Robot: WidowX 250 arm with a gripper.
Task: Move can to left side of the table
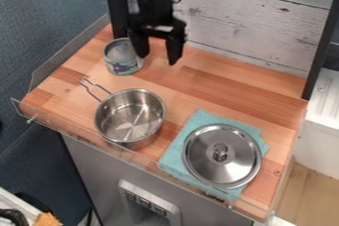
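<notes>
Since the can [121,60] stands upright at the far left of the table [218,88], the placing looks all but done, and the next move is probably to draw the gripper [157,50] up and away. Its fingers are spread with nothing between them, one overlapping the can's right edge in view, so a sideways swing could knock it. Nearer, the pot [130,116] points its handle [96,90] toward the can, hampering any slide that way; the lid [222,155] lies on a cloth [173,156] near right.

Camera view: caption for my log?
Open gripper by the can, pot nearer the camera, lid on teal cloth.
</notes>
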